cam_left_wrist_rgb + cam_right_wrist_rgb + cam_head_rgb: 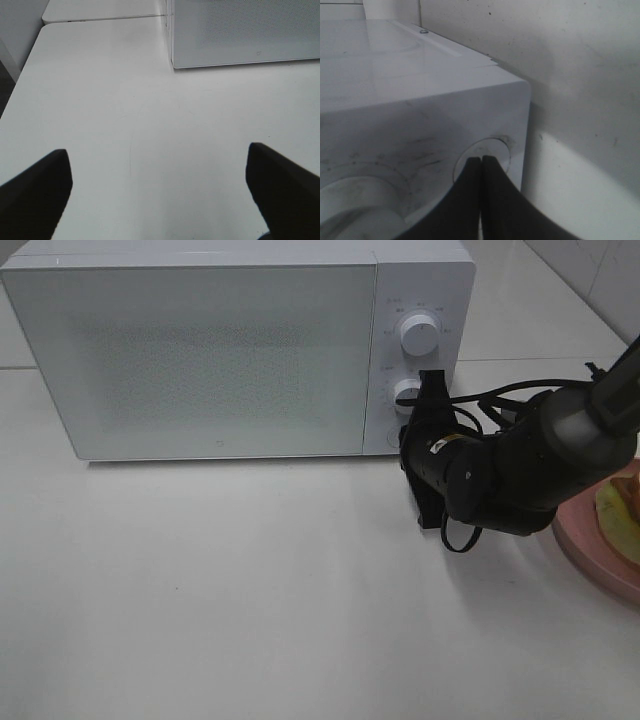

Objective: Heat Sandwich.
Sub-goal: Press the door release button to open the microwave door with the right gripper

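While its two black fingers are lying pressed flat together with no gap between them, the right hand [481, 159] is pinching nothing and is pointing its joined tips at the round button [496, 144] in the lower corner of the control panel of the white microwave [200, 350]. Whether the tips are actually touching the button cannot be told. Just beside the button, the lower dial [404, 392] is showing partly behind the hand's black mount, and the upper dial [417, 335] is standing clear above it. The right arm [520, 470] is reaching in from the right side of the high view, low over the white desk [250, 590]. The microwave's door [190, 390] is standing closed, filling most of the front to the left of the panel.

Behind the arm, at the right edge of the high view, the sandwich [620, 502] is lying on a round pink plate [590, 545] on the desk, well apart from the microwave. The arm and the frame edge are hiding most of it, so only a strip of pale yellow and orange is showing.

The left hand [157, 152] is hanging over the desk with its fingers spread wide, holding nothing, with the microwave's front corner lying ahead of it.
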Available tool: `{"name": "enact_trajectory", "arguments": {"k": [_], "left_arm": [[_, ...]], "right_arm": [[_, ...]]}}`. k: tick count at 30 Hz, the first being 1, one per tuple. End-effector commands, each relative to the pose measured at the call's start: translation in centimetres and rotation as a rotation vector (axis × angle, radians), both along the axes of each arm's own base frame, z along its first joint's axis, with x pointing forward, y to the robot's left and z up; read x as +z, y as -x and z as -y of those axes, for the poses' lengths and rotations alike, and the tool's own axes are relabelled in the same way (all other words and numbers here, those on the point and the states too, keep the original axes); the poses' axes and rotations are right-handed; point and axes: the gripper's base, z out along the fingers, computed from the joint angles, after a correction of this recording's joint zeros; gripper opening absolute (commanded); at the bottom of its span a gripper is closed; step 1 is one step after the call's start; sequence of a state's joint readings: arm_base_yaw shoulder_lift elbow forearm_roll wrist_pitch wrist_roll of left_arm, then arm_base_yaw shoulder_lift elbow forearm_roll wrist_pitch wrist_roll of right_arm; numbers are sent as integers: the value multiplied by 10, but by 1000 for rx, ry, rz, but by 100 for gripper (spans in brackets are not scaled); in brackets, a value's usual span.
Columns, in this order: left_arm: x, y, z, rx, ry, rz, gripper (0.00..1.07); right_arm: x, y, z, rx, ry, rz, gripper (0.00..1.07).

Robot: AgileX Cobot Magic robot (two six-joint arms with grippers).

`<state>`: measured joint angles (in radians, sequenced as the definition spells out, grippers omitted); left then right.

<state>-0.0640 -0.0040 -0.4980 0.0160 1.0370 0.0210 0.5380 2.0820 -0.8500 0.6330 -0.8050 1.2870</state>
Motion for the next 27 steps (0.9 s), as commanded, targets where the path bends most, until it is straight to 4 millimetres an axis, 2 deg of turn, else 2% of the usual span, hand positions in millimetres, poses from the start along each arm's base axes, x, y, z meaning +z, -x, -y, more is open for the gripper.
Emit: {"name": "enact_trajectory", "arguments": {"k": [1,9,17,27], "left_arm": [[-1,3,0,-2,6,32,89],[-1,3,0,-2,6,32,89],[-1,3,0,-2,6,32,89],[-1,3,0,-2,6,32,89]], "right_arm": [[2,-3,-1,14,6,7,1],[-4,-11,-1,3,3,6,1],[5,-20,-4,-11,-14,75,1],[27,-36,0,-85,-39,254,1]]}}
